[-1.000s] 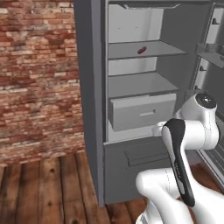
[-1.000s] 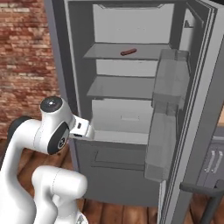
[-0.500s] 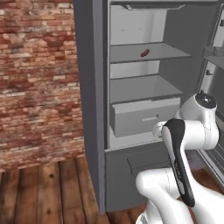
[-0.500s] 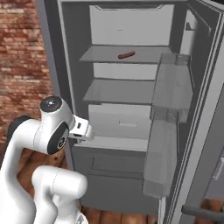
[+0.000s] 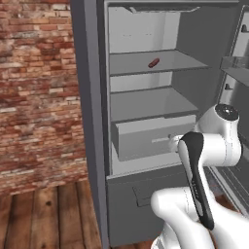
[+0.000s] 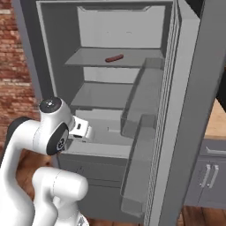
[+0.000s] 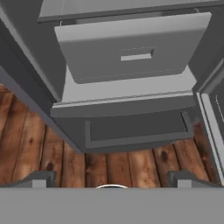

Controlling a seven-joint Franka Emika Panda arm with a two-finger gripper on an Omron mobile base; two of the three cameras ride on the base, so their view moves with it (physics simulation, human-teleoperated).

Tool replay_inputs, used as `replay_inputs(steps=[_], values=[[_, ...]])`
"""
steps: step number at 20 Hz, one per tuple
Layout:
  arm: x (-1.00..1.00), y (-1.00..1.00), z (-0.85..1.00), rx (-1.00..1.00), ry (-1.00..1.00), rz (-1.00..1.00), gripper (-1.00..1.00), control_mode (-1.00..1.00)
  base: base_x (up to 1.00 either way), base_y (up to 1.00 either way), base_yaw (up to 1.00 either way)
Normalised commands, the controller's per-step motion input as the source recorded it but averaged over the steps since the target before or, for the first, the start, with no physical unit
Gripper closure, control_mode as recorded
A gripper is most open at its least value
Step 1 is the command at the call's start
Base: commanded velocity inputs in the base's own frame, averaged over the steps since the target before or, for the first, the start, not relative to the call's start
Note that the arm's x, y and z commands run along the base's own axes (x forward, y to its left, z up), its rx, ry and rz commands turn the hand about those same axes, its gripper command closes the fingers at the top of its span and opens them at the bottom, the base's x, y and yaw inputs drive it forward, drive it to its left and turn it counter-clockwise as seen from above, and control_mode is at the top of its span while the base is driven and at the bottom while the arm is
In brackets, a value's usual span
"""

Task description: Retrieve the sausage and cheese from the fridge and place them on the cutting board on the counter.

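Note:
The fridge [image 5: 90,121] [image 6: 27,48] stands open in front of me. A short reddish-brown sausage [image 5: 153,62] [image 6: 114,58] lies alone on its upper shelf, well above my hand. The cheese and the cutting board are out of view. My gripper [image 7: 112,180] is open and holds nothing. It points down at the fridge's pale grey drawer [image 7: 131,48] [image 5: 151,138] and the wooden floor below it. At the far right, a strip of the tan counter [image 6: 217,123] shows behind the fridge door.
The open fridge door [image 6: 185,110] stands at my right, its clear bins [image 6: 143,101] jutting toward the shelves. A brick wall [image 5: 34,87] runs along the left. Dark grey cabinet fronts [image 6: 207,176] sit under the counter. Wooden floor [image 7: 39,148] lies before the fridge.
The whole picture has shifted and the fridge looms larger, so the base has driven closer. The arm keeps its pose and the gripper stays open.

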Motion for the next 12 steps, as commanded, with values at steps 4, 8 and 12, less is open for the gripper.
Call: replay_inputs(steps=[4,8,12], values=[[0.0,0.0,0.0,0.0,0.0,0.0,-1.0,1.0,0.22,-0.65,0.0],[0.0,0.0,0.0,0.0,0.0,0.0,-1.0,1.0,0.34,-0.28,0.0],[0.0,0.0,0.0,0.0,0.0,0.0,-1.0,1.0,0.35,-0.07,0.0]])
